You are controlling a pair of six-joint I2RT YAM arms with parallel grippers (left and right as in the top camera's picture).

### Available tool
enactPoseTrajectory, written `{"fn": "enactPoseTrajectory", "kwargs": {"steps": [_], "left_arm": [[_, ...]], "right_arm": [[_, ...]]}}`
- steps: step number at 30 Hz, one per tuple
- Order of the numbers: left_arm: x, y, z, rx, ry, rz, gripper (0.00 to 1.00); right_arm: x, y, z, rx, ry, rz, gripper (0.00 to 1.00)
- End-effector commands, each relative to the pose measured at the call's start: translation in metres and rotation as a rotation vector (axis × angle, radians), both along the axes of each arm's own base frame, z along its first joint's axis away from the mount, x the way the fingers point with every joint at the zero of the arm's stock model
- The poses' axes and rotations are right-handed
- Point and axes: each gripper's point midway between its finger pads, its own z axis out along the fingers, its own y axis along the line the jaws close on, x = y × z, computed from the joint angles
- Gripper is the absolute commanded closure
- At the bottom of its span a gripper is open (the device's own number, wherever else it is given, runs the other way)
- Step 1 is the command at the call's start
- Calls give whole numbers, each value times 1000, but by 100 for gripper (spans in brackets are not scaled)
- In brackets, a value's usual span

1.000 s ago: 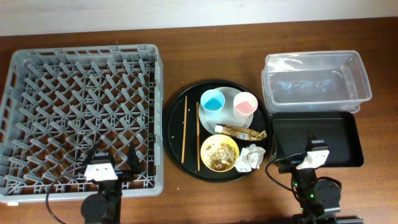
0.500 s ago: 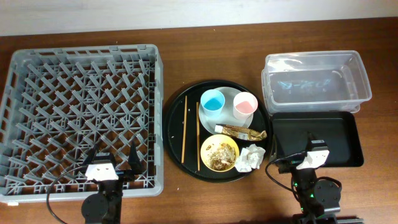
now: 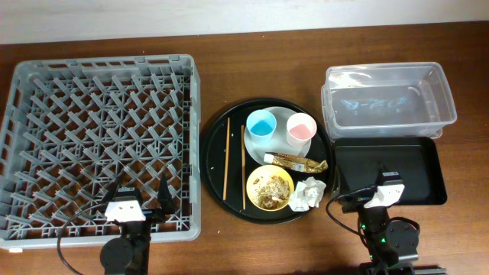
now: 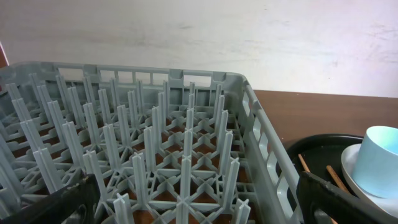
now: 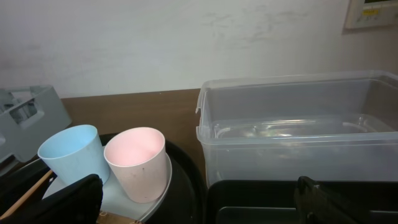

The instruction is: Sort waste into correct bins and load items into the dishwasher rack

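Waste and dishes sit together on the round black tray [image 3: 214,145]; both grippers are empty.
On the tray: light-blue cup [image 3: 260,124] and pink cup [image 3: 300,128] upright on the plate [image 3: 280,113], foil wrapper [image 3: 294,161] at its near rim, yellow bowl [image 3: 249,186] holding food scraps [image 3: 269,189], crumpled napkin [image 3: 306,194] beside it, chopsticks [image 3: 227,160] lying to the left. Dishwasher rack [image 3: 99,64] stands left of the tray; clear tub [image 3: 447,99] and black bin tray [image 3: 412,164] stand right. Dark wooden table [image 3: 229,76], white wall [image 4: 249,37] (lightly scuffed). Left gripper [image 4: 199,202] over the rack's near edge, fingers wide; right gripper [image 5: 199,202] over the bin tray, fingers likewise wide.
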Motion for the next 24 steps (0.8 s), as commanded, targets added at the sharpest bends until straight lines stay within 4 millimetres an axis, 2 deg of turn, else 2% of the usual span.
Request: {"fn": "enactPoseTrajectory", "kwargs": {"steps": [1,21,22,24], "left_arm": [[0,-4,-3,18,11,-23,1],[0,-4,-2,18,7,-24,1],[0,-5,-1,16,2,-31,1],[-2,-27,11,10,-40,-155,1]], "right_arm": [[0,0,-2,10,4,-5,1],[0,0,-2,10,4,-5,1],[0,0,-2,10,5,-5,1],[0,0,-2,10,5,-5,1]]}}
